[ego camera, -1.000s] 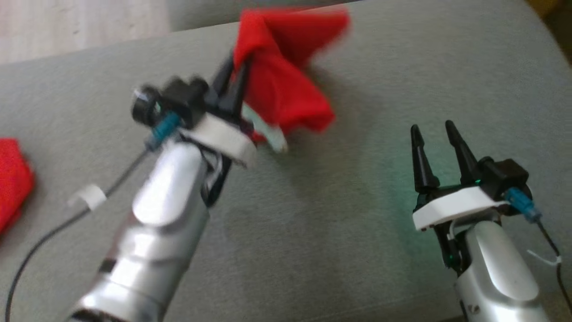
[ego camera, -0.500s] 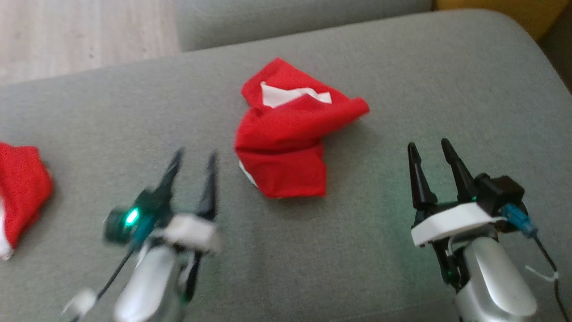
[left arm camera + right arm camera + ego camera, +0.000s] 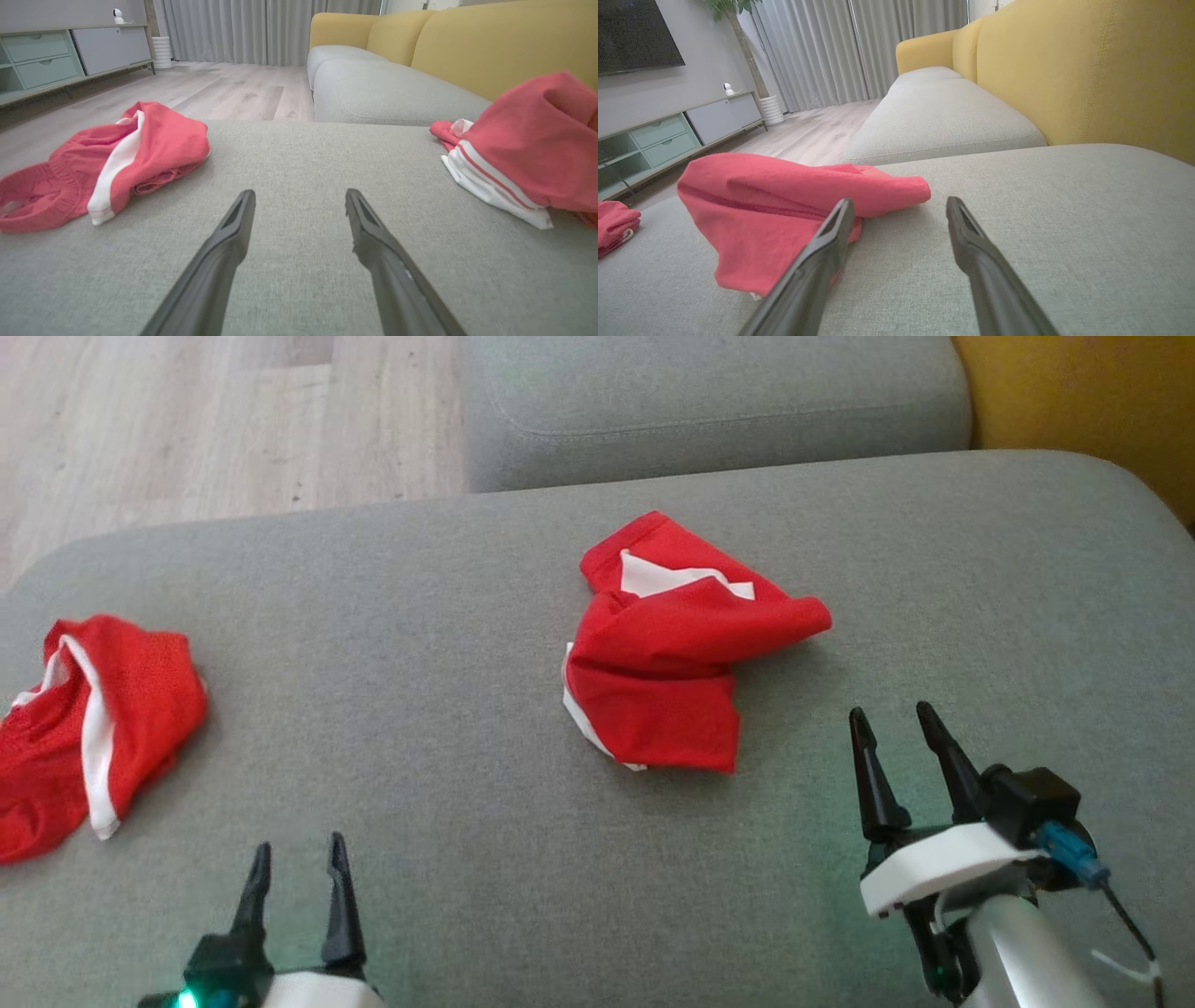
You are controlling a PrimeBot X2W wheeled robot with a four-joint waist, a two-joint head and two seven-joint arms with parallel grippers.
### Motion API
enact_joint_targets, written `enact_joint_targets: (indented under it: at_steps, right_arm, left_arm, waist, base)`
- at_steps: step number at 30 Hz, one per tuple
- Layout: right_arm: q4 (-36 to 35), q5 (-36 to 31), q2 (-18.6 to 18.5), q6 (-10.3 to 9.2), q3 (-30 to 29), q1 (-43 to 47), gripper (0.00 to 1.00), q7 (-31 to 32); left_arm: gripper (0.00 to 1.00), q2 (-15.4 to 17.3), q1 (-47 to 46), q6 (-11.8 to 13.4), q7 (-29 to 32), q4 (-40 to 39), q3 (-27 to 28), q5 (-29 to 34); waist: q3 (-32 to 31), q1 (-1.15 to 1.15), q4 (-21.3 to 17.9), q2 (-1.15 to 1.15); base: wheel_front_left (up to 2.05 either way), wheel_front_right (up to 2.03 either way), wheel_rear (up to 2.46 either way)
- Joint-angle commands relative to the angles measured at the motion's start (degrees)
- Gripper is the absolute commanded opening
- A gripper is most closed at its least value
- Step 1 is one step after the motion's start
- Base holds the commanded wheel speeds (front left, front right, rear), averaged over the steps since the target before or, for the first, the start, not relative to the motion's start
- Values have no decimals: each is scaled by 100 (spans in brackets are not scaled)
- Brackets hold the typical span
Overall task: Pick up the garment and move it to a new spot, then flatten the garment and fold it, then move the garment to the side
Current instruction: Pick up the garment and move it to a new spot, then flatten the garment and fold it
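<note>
Crumpled red garment (image 3: 672,663) with white trim, at the middle of the grey sofa seat (image 3: 420,616). Near side: left gripper (image 3: 299,845) and right gripper (image 3: 890,711), jaws apart, holding nothing. At far left, second red garment (image 3: 93,728).

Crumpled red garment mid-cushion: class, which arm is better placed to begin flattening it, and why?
Probably the right. The right tool, open, sits close beside the garment, whose fold lies just ahead of it in the right wrist view. The left tool, also open, is farther off.
</note>
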Motion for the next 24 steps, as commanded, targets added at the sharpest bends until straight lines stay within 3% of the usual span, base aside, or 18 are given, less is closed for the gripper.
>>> enact_joint_targets:
  at_steps: [1,6,14,24]
  right_arm:
    - [-155,5,17,-3,136,-100,100,-62]
    - [55,10,17,-3,289,-138,100,-62]
    - [824,-93,17,-3,1023,-367,100,-62]
    - [1388,-516,17,-3,835,-765,100,-62]
  left_arm:
    - [100,-4,-204,-28,-54,-204,227,45]
    - [100,-46,-230,-123,-54,-165,200,124]
    - [100,-56,-306,-176,-54,-92,-70,5]
    - [100,-57,-391,-187,-54,-40,-157,-51]
  waist:
    - [10,1,20,0]
    - [62,1,115,0]
    - [172,1,423,0]
    - [398,1,882,0]
  base:
    - [0,0,0]
    - [0,0,0]
    - [0,0,0]
    - [0,0,0]
